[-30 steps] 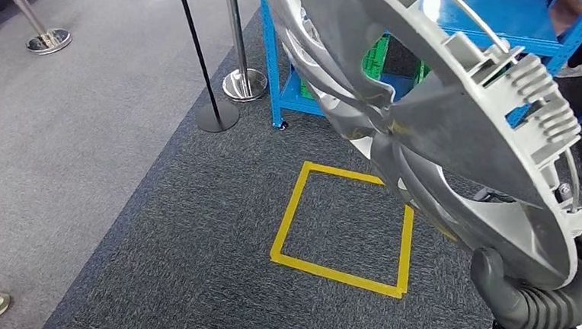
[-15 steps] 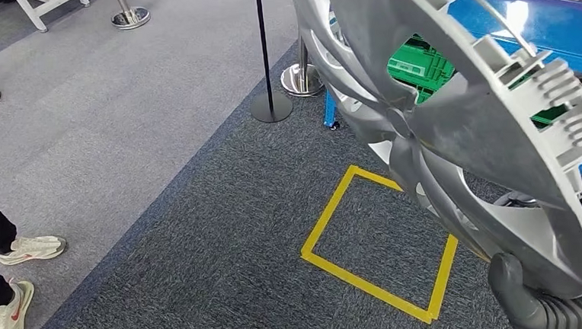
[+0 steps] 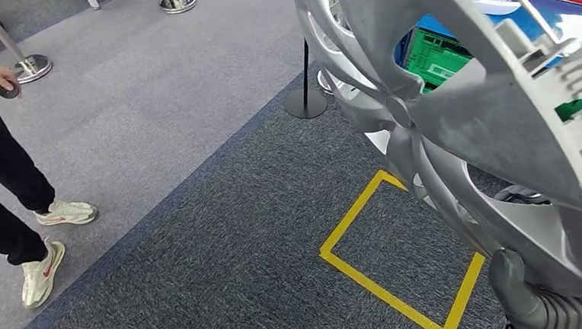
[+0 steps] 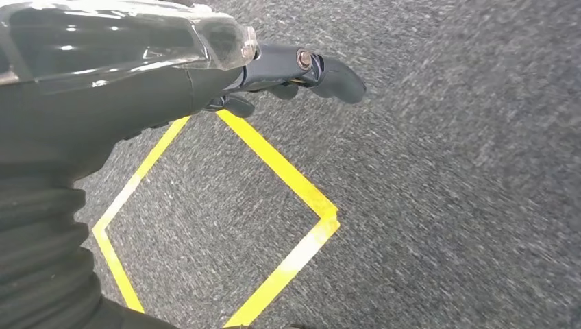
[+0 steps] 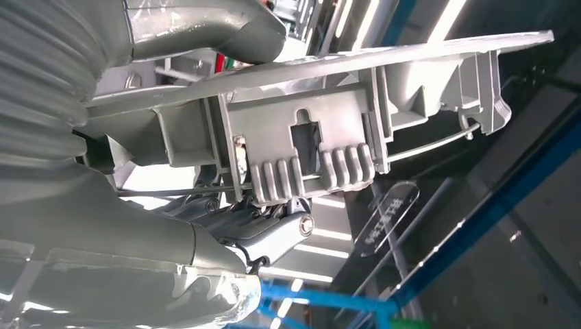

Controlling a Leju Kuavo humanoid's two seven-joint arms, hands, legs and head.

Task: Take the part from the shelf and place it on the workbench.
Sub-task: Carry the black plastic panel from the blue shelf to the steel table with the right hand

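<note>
The left hand (image 4: pixel 301 68) hangs over the carpet with nothing in it, fingers loosely curled. The right hand (image 5: pixel 267 236) clamps the part (image 3: pixel 460 116) by its rim, so pick-up looks done; the counter placement remains. The part stands above that hand: a grey, spoked, ribbed plastic disc.

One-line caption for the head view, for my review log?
Right hand carries a grey wheel cover above a yellow tape square on the carpet; a person stands nearby.

The carpet (image 3: pixel 224 245) is viewed from high; its yellow tape square (image 3: pixel 400 257) is shared, seen closely, with the left wrist view.
</note>
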